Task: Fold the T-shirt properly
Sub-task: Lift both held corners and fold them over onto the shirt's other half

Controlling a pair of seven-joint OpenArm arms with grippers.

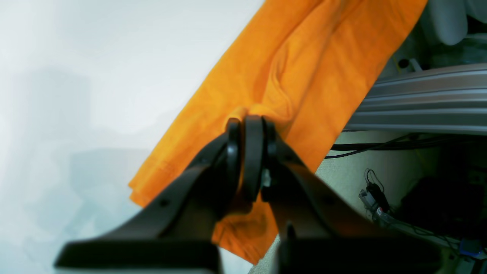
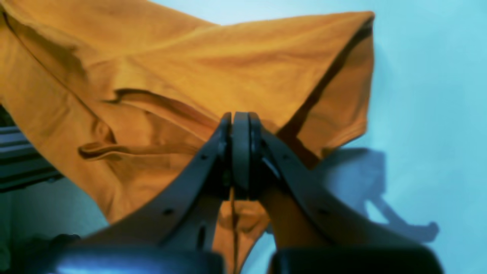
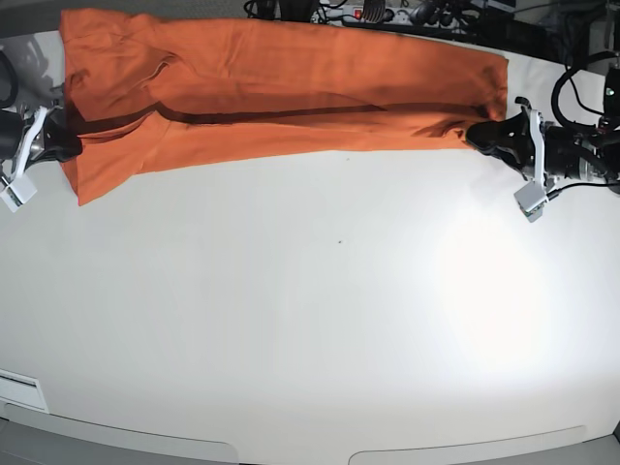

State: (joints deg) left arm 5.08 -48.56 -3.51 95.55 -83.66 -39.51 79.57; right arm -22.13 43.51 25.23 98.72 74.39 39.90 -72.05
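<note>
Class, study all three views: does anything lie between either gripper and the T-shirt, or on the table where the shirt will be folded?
Nothing visible does. The left gripper and right gripper are both shut directly on the T-shirt, one at each end. The white table in front of it shows no other objects.

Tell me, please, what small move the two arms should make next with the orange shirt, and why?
Probably draw the gripped edge toward the table's far side. Both the left gripper and right gripper are shut on the T-shirt, stretched lengthwise along the table's far edge.
</note>
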